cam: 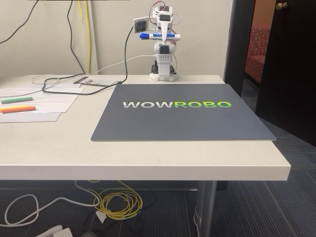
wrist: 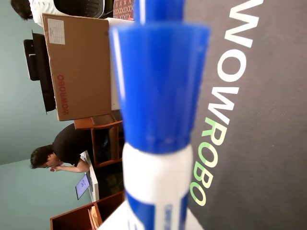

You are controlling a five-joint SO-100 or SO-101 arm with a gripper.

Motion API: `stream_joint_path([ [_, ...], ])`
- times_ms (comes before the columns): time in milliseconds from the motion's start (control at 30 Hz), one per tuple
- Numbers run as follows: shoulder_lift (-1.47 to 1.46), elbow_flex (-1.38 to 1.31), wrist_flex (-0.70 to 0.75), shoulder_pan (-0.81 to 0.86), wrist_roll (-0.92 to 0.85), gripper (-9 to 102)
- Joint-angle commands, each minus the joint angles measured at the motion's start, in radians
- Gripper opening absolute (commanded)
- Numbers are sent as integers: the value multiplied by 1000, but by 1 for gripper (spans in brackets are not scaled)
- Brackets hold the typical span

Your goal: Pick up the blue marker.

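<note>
The hand grips the blue marker above the mat, highlighters well left.

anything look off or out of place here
Nothing is spilled or damaged. The blue marker is held crosswise in the gripper, high above the mat. The green highlighter and orange highlighter lie neatly on papers.

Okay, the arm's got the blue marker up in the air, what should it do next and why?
Probably just hold steady: the gripper grips the blue marker crosswise, lifted well above the grey mat, so the pick looks done. Opening now would likely drop it.
</note>
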Motion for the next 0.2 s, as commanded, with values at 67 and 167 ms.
stream_joint_path([
  [67,-6,-46,-9,-6,-9,0],
  [167,-9,-46,-12,-6,-9,0],
])
